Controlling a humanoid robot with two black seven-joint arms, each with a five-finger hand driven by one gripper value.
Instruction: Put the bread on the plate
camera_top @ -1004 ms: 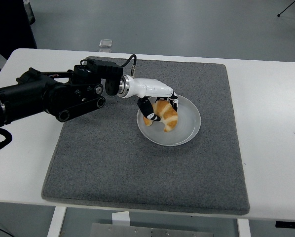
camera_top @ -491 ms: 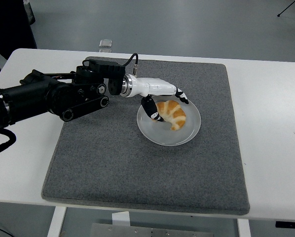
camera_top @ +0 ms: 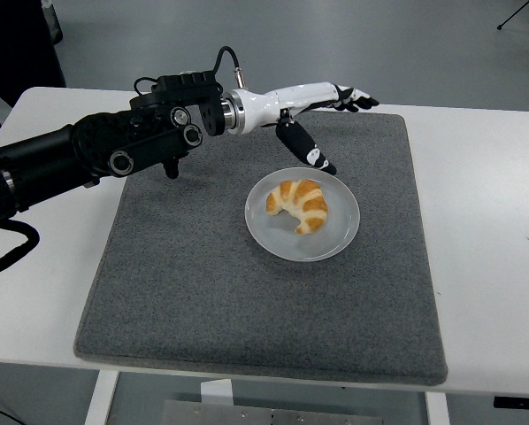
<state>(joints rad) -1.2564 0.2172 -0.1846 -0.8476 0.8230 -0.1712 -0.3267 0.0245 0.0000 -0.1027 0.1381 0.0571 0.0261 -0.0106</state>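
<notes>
Grey felt mat on the white table is carrying the round pale plate, golden croissant lying in it. Left hand is lifting away above and behind it, fingers spread, empty. Release just done; placement is looking complete.

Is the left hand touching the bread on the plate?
Apart. The head view shows the left hand open and raised beyond the plate, with bare grey mat between its fingers and the bread.

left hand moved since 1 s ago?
Yes. The white left hand has let go of the golden croissant and lifted away from the round grey plate, toward the grey mat's far edge, fingers spread open.
</notes>
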